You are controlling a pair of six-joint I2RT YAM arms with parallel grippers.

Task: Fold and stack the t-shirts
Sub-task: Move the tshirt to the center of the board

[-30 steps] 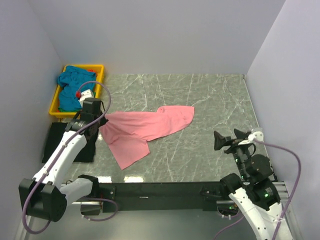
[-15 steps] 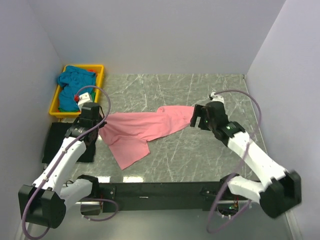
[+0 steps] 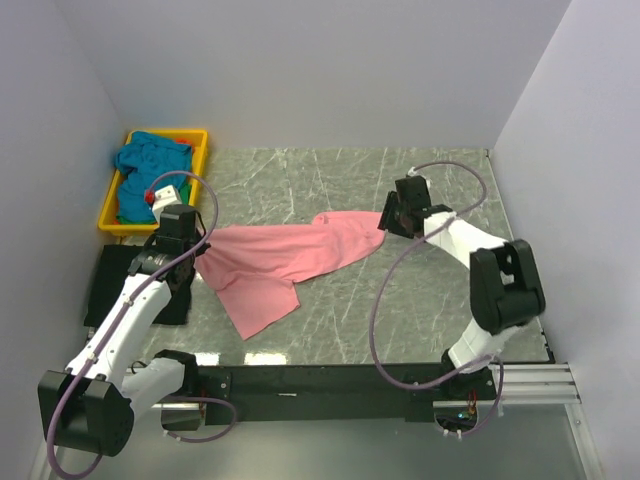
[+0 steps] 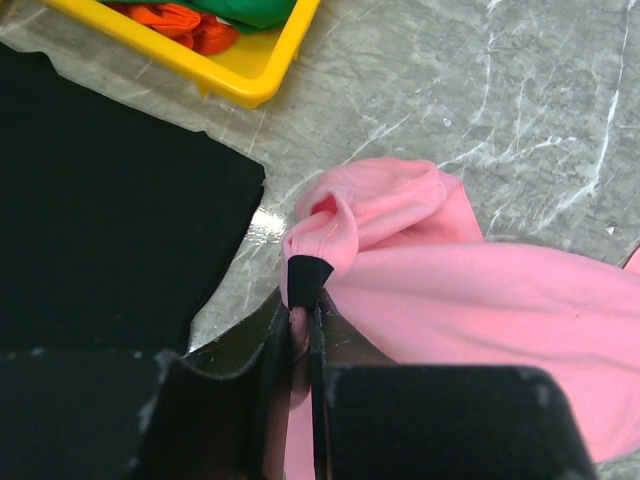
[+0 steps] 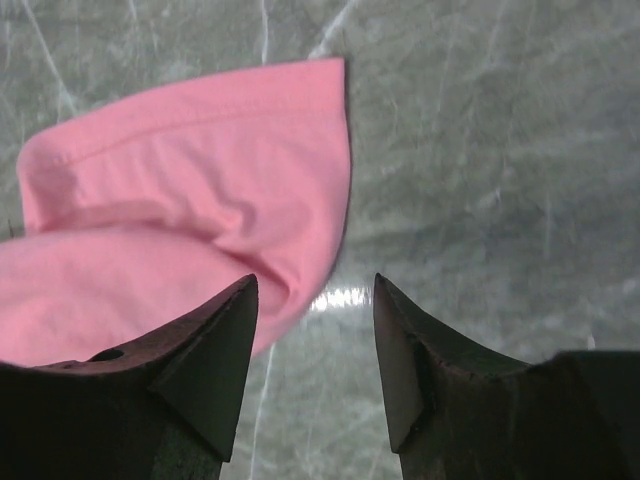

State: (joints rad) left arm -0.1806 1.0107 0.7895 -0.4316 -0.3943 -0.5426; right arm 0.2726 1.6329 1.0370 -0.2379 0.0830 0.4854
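A salmon pink t-shirt (image 3: 290, 255) lies spread and crumpled across the marble table (image 3: 420, 300). My left gripper (image 3: 198, 255) is shut on its bunched left edge, and the left wrist view shows pink cloth (image 4: 480, 300) pinched between the fingers of that gripper (image 4: 303, 290). My right gripper (image 3: 386, 222) is at the shirt's right corner. In the right wrist view it (image 5: 313, 285) stands open, its jaws either side of the cloth's edge (image 5: 190, 180). A teal t-shirt (image 3: 145, 165) is heaped in the yellow tray (image 3: 196, 134), with orange-red (image 4: 185, 18) and green (image 4: 250, 8) cloth beside it.
A folded black t-shirt lies at the left edge below the tray. Pale walls close in the left, back and right sides. A black rail (image 3: 320, 380) runs along the near edge between the arm bases.
The right arm has swung from the near right out to the pink shirt's right corner, and its jaws have narrowed. The left gripper has kept its hold and barely moved.
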